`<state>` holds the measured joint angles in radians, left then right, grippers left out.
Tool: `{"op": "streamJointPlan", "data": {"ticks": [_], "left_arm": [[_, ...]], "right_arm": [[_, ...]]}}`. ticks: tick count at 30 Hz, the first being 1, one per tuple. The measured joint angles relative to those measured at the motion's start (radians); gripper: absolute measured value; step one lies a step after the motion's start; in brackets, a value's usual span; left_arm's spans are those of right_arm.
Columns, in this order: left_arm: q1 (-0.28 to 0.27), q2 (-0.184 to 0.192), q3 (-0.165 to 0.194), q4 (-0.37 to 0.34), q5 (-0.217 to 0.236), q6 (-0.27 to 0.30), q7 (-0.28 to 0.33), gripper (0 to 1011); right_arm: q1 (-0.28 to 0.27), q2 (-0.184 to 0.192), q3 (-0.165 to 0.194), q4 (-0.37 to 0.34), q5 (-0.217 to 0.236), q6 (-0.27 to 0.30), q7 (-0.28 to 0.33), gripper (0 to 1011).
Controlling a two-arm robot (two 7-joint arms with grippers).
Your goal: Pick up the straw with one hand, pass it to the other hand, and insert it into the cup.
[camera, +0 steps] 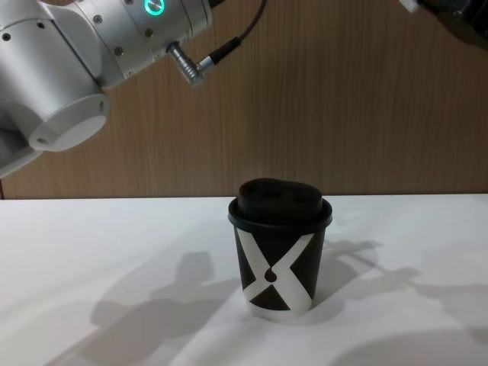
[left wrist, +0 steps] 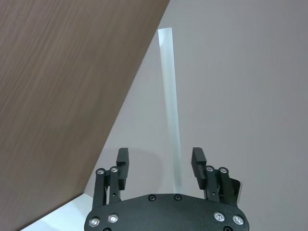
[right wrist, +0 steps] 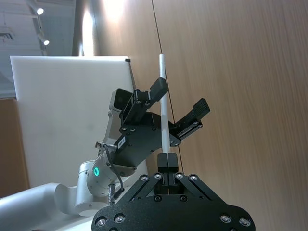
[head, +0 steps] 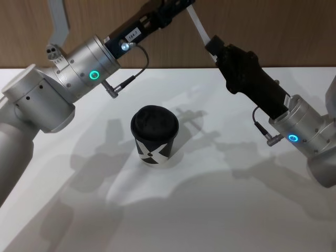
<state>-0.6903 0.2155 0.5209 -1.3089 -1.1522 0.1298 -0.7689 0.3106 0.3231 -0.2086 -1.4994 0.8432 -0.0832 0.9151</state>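
Observation:
The white straw (head: 198, 22) is held high above the table, with my right gripper (head: 212, 44) shut on its lower end (right wrist: 164, 115). My left gripper (left wrist: 160, 161) is raised a little higher and stands open around the straw (left wrist: 171, 120). Its fingers (left wrist: 198, 161) are on either side of the straw and clear of it. From the right wrist view, the left gripper (right wrist: 180, 98) straddles the straw's upper part. The black cup (head: 154, 136) with the white X and domed lid stands upright on the table (camera: 280, 252), below and in front of both grippers.
The white table (head: 220, 210) lies around the cup. A wooden wall (camera: 343, 114) rises behind it. My left arm's silver wrist (camera: 145, 30) hangs over the table's left side, and a grey cable plug (head: 113, 90) sticks out of it.

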Motion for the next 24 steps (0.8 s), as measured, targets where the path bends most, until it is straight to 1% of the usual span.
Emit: {"op": "streamJointPlan", "data": {"ticks": [1, 2, 4, 5, 9, 10, 11, 12, 14, 15, 16, 18, 19, 20, 21, 22, 23, 24], "left_arm": [[-0.001, 0.000, 0.001, 0.001, 0.000, -0.003, 0.000, 824], [-0.002, 0.000, 0.001, 0.001, 0.000, -0.005, 0.000, 812], [-0.003, 0.000, 0.002, 0.002, 0.000, -0.010, 0.000, 730], [-0.003, 0.000, 0.002, 0.002, 0.000, -0.010, 0.000, 730], [-0.004, 0.000, 0.002, 0.002, -0.002, -0.020, 0.000, 570], [-0.004, 0.000, 0.002, 0.002, -0.002, -0.020, 0.000, 570], [-0.004, 0.001, 0.002, 0.002, -0.003, -0.022, 0.000, 547], [-0.004, 0.001, 0.002, 0.002, -0.003, -0.024, 0.000, 488], [-0.004, 0.002, 0.003, 0.001, -0.005, -0.027, 0.001, 415], [-0.004, 0.002, 0.003, 0.001, -0.005, -0.028, 0.001, 361], [-0.004, 0.004, 0.004, -0.001, -0.006, -0.030, 0.002, 361], [-0.004, 0.005, 0.004, -0.002, -0.006, -0.032, 0.004, 301], [-0.004, 0.006, 0.005, -0.003, -0.006, -0.034, 0.006, 242], [-0.004, 0.007, 0.006, -0.003, -0.006, -0.036, 0.007, 224], [-0.004, 0.008, 0.006, -0.004, -0.006, -0.037, 0.008, 180], [-0.004, 0.008, 0.007, -0.005, -0.006, -0.038, 0.009, 180], [-0.004, 0.009, 0.008, -0.006, -0.005, -0.040, 0.011, 133], [-0.003, 0.011, 0.009, -0.007, -0.005, -0.042, 0.012, 116]], "right_arm": [[0.000, 0.000, 0.000, 0.000, 0.000, 0.000, 0.000, 6], [0.000, 0.000, 0.000, 0.000, 0.000, 0.000, 0.000, 6], [0.000, 0.000, 0.000, 0.000, 0.000, 0.000, 0.000, 6], [0.000, 0.000, 0.000, 0.000, 0.000, 0.000, 0.000, 6], [0.000, 0.000, 0.000, 0.000, 0.000, 0.000, 0.000, 6], [0.000, 0.000, 0.000, 0.000, 0.000, 0.000, 0.000, 6], [0.000, 0.000, 0.000, 0.000, 0.000, 0.000, 0.000, 6], [0.000, 0.000, 0.000, 0.000, 0.000, 0.000, 0.000, 6], [0.000, 0.000, 0.000, 0.000, 0.000, 0.000, 0.000, 6], [0.000, 0.000, 0.000, 0.000, 0.000, 0.000, 0.000, 6], [0.000, 0.000, 0.000, 0.000, 0.000, 0.000, 0.000, 6], [0.000, 0.000, 0.000, 0.000, 0.000, 0.000, 0.000, 6], [0.000, 0.000, 0.000, 0.000, 0.000, 0.000, 0.000, 6], [0.000, 0.000, 0.000, 0.000, 0.000, 0.000, 0.000, 6], [0.000, 0.000, 0.000, 0.000, 0.000, 0.000, 0.000, 6], [0.000, 0.000, 0.000, 0.000, 0.000, 0.000, 0.000, 6], [0.000, 0.000, 0.000, 0.000, 0.000, 0.000, 0.000, 6], [0.000, 0.000, 0.000, 0.000, 0.000, 0.000, 0.000, 6]]}}
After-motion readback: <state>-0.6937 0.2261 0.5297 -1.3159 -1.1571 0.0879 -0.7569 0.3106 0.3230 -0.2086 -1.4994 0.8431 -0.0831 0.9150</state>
